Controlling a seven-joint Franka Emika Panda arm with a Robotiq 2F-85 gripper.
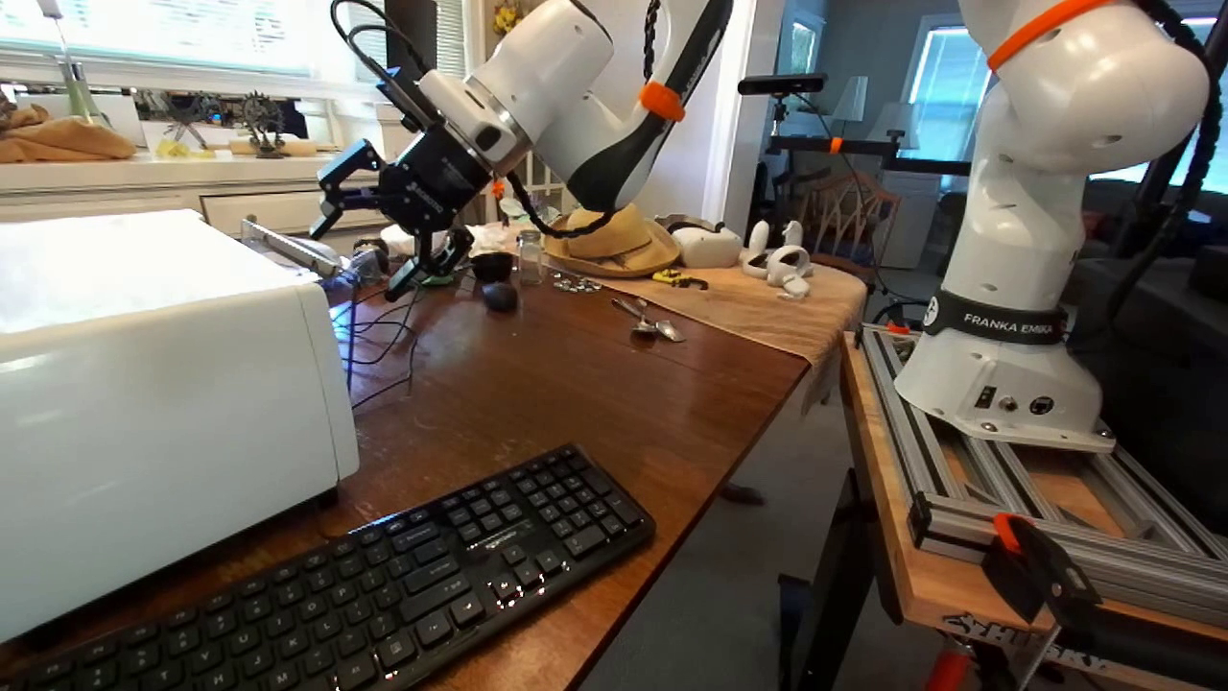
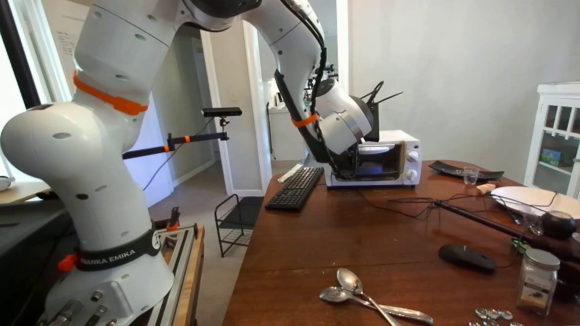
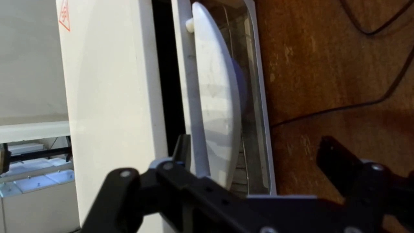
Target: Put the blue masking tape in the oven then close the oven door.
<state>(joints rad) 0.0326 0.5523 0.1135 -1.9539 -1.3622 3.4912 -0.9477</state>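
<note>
Closing the oven door seems your step

Your claw stands spread, one finger perhaps blocking the door. Blue masking tape sits inside the oven. Next, likely push the handle, at the claw's eleven o'clock in the wrist view. In an exterior view, the keyboard lies at the oven's eight.

A narrow gap is being left between the oven and the upper edge of the oven door, while the front is being obstructed by a jutting handle. One flank is being hemmed by the keyboard. Nearby tabletop is being crossed by thin cables; a broad bare stretch is being offered between keyboard and spoons.
</note>
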